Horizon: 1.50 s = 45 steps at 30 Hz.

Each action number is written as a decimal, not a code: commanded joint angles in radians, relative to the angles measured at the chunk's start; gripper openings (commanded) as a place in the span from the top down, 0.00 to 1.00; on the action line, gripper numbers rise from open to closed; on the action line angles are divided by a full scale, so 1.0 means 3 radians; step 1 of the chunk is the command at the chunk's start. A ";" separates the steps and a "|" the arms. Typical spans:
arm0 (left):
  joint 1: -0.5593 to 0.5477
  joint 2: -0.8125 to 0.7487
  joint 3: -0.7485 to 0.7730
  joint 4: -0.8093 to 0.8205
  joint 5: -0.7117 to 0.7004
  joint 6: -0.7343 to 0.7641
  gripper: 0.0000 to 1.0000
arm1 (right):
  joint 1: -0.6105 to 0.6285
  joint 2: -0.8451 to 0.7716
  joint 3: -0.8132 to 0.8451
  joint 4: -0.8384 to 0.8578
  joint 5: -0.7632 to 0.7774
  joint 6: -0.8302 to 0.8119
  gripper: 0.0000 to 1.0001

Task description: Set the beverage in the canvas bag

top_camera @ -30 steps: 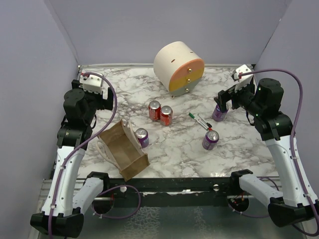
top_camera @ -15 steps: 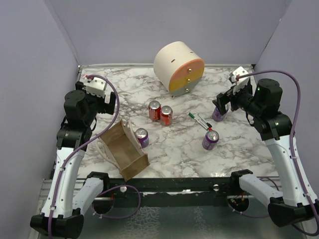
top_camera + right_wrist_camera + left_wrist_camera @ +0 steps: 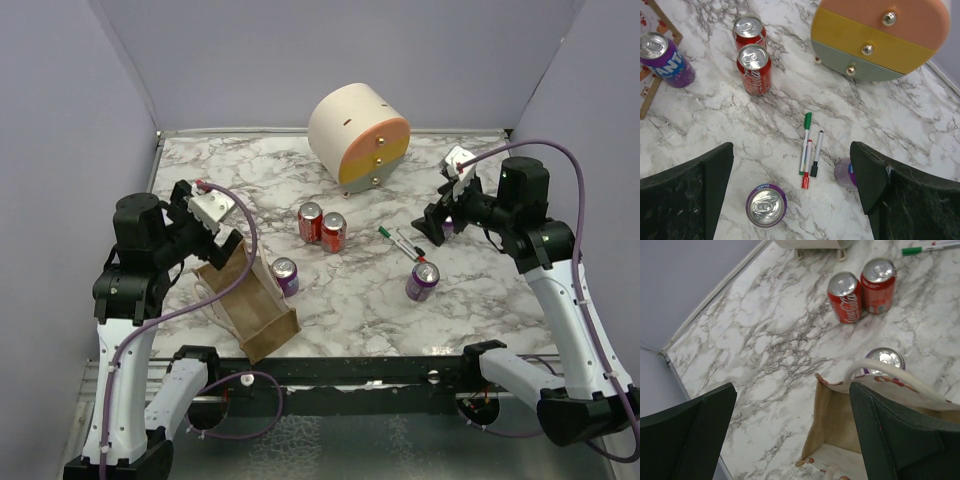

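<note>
Both the left jaws and the right jaws stand spread wide, holding nothing. The bag sits under the left jaws, with its open mouth below the gap and toward the right-hand finger. A white handle arcs across that mouth. A purple can stands just past the bag's far rim, touching it or nearly so. Two red cans stand farther ahead of the left jaws, pressed side by side.

Under the right jaws a second purple can stands in the gap. Three markers lie just ahead of it, and a third purple can is close by the right-hand finger.

No can is lifted yet, and several things could go wrong. The bag is soft, so a can lowered onto its rim or the crossing handle would likely fold the fabric and roll off onto the tabletop. Left jaws dropping for the nearest can could snag the handle or shove the bag. Right jaws closing off-centre might tip their can or clip the third one. Taking one red can risks toppling its neighbour.
</note>
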 commanded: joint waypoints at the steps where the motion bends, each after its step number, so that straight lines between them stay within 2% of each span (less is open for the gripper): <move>1: 0.0034 0.0029 0.0100 -0.0598 0.0669 0.0696 0.01 | 0.0015 0.0014 -0.0082 -0.0050 -0.0255 -0.0083 0.01; 7: 0.0034 0.0225 0.0112 -0.0927 0.0883 0.1305 0.01 | 0.0015 0.0060 -0.0164 0.0008 -0.0300 -0.0069 0.01; 14: 0.0024 0.0612 0.0119 -0.1334 0.0912 0.1986 0.01 | 0.0015 0.0076 -0.0314 0.0090 -0.0350 -0.0022 0.01; 20: -0.0056 0.0761 0.0057 -0.1111 0.1163 0.2001 0.01 | 0.0015 0.0157 -0.0387 0.0155 -0.0434 0.0068 0.01; 26: -0.0300 0.0857 0.0007 -0.1012 0.1297 0.1967 0.12 | 0.0015 0.0223 -0.0371 0.0150 -0.0351 0.0067 0.01; 31: -0.0703 0.0932 0.0028 -0.0959 0.1161 0.1804 0.34 | 0.0015 0.0281 -0.0371 0.0145 -0.0340 0.0082 0.01; 34: -0.0943 0.0981 0.0056 -0.0952 0.1072 0.1620 0.54 | 0.0015 0.0310 -0.0376 0.0138 -0.0306 0.0068 0.01; 42: -0.1316 0.0885 0.0061 -0.0684 0.1045 0.0816 0.98 | 0.0015 0.0403 -0.0309 -0.0051 -0.0189 -0.0049 0.01; 45: -0.1490 0.0999 0.0193 -0.0600 0.1148 0.0455 1.00 | 0.0015 0.0438 -0.0275 -0.0095 -0.0164 -0.0098 0.01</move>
